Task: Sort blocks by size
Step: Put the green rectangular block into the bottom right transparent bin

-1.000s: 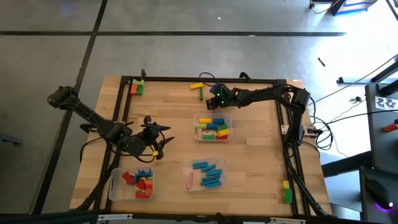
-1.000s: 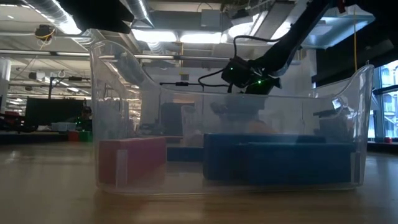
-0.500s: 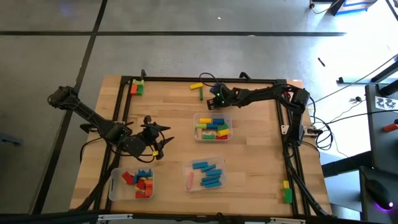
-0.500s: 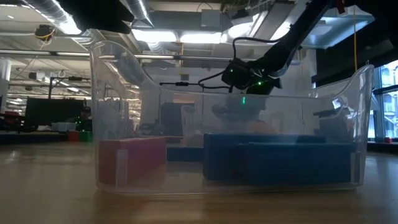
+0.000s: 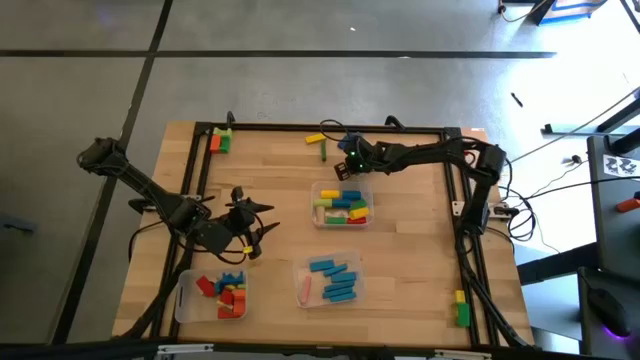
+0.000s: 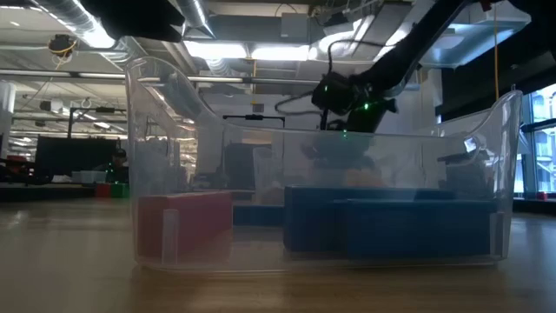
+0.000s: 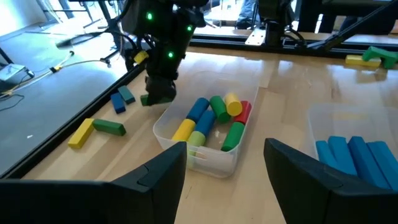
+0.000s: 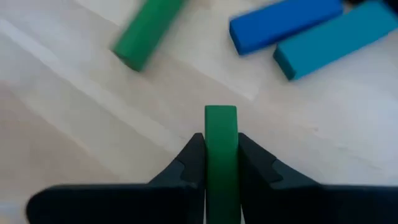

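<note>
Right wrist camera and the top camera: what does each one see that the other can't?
Only the right wrist view shows the right gripper shut on a green block. Only the high view shows the whole table, three clear trays of blocks and the left gripper waiting open over the wood. Both show the loose green bar and blue blocks nearby.

My right arm reaches across the far side of the table, elbow bent, wrist tipped down. Right gripper (image 8: 221, 163) sits low over the wood, both fingers (image 8: 189, 163) pressed flat vs. the sides of a green block (image 8: 221, 143), which sticks out fwd past the tips. Left arm comes in from the left edge, folded, w/ left gripper (image 7: 225, 163) above the table, fingers half open, nothing betw. them.
</note>
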Action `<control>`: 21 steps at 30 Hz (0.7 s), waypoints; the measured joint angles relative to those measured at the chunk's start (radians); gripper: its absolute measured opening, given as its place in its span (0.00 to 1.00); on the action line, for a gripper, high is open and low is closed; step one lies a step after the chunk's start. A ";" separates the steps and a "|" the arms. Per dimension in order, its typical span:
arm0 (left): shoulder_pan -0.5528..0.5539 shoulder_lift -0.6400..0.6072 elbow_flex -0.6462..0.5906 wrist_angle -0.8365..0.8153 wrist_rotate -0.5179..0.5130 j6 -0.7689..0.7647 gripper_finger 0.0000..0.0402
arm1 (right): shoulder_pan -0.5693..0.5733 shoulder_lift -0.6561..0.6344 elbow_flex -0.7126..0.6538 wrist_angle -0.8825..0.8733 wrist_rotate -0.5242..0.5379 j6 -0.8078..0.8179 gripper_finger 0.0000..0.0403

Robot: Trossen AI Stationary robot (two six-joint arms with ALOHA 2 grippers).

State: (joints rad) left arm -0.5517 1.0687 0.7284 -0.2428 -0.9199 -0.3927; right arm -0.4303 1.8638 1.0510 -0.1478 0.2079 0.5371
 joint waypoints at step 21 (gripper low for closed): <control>-0.122 -0.035 0.000 -0.004 -0.056 0.029 0.52 | 0.296 -0.385 0.004 -0.044 -0.017 -0.145 0.14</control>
State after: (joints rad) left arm -0.6740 1.0340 0.7288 -0.2470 -0.9759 -0.3634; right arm -0.1346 1.4785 1.0546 -0.1921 0.1909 0.3920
